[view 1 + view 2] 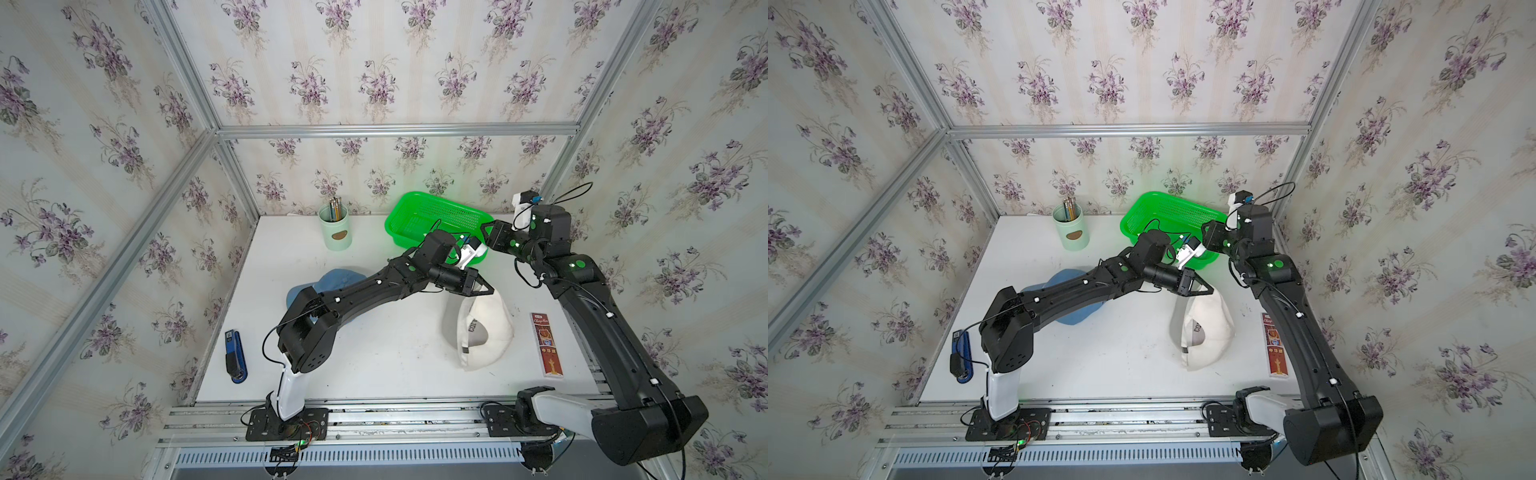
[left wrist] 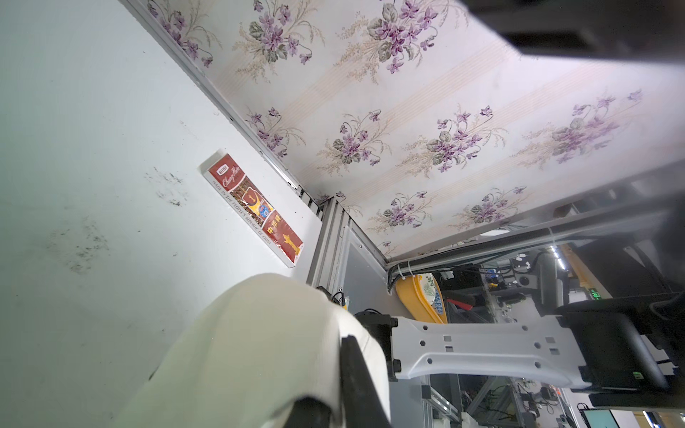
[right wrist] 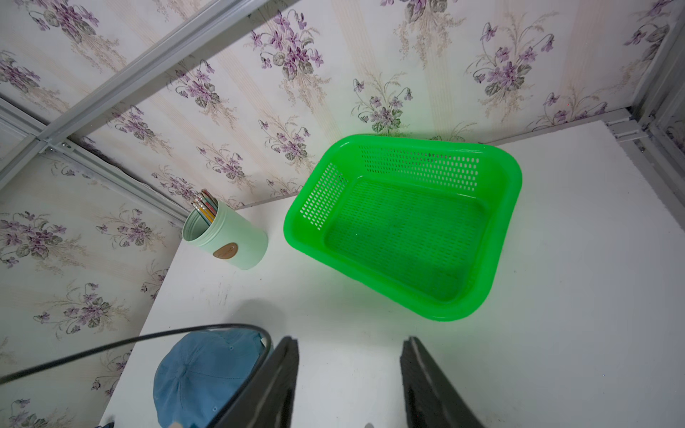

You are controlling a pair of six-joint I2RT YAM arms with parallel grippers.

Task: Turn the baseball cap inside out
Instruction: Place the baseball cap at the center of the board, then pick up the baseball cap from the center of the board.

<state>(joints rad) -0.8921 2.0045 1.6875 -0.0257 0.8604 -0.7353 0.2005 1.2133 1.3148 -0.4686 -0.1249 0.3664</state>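
Two black robot arms work over a white table [image 1: 374,365] inside a floral-papered booth. In both top views the left arm [image 1: 374,286] stretches across the table. The left gripper [image 1: 487,287] is closed on the far edge of the white baseball cap [image 1: 484,328], which sits right of centre with its lettered front turned toward the table's middle. A second cap, the blue cap [image 1: 336,278], lies left of centre, partly under that arm. The right arm [image 1: 590,316] rises along the right side, its wrist raised beside the single green basket [image 1: 436,216] at the back. There is also one pale green cup [image 1: 336,232] holding several pencils at the back. One blue stapler [image 1: 235,355] lies near the left edge. One long red box [image 1: 546,345] lies just right of the white cap without touching it.

The left wrist view shows the white cap's fabric bunched against the black fingers [image 2: 356,370], which pinch it. The one red box lies beyond on the table, near the side rail.

In the right wrist view, the right gripper [image 3: 350,374] hangs about half open with nothing between its two fingers [image 3: 285,370]. It is above bare table. The basket, with nothing in it, lies ahead. The pencil cup stands beside the basket, and the blue cap lies crown-up near one finger.
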